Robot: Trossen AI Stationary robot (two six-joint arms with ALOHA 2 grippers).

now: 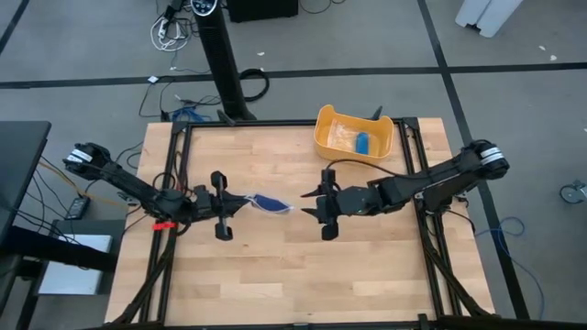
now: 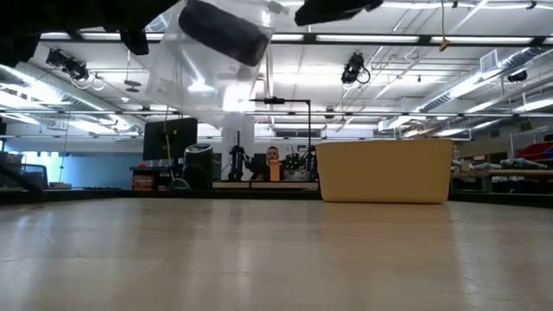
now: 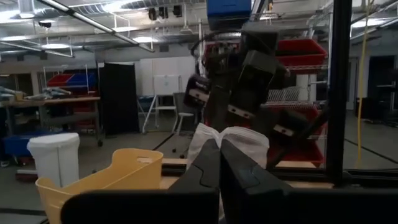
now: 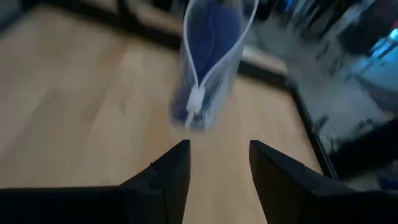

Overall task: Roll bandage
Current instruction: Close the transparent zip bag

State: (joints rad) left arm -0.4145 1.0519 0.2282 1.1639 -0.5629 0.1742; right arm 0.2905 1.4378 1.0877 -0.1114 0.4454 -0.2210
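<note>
The bandage [image 1: 269, 203] is a dark-blue roll inside a clear plastic wrapper [image 4: 208, 68], held in the air over the middle of the table. In the low view the roll [image 2: 223, 33] and the wrapper [image 2: 194, 73] show high above the tabletop. My left gripper [image 1: 246, 204] is shut on the wrapper's left end. My right gripper [image 1: 307, 204] is open and empty, slanting down, just right of the wrapper's free end and pointing at it; its fingers [image 4: 217, 162] stand short of the wrapper. My left gripper pinches the wrapper's end [image 3: 227, 142] between its two shut fingers [image 3: 205, 171]. The fingers lie level and come from the table's left. The wrapper with the roll inside is lifted clear of the table and sticks out toward my right gripper.
A yellow plastic tub [image 1: 328, 136] stands at the table's far right, holding a blue item [image 1: 364, 142] and clear wrappers; it also shows in the low view [image 2: 384, 171]. A black frame [image 1: 183, 128] runs around the wooden tabletop [image 1: 275, 275]. A person [image 2: 273, 155] shows far behind.
</note>
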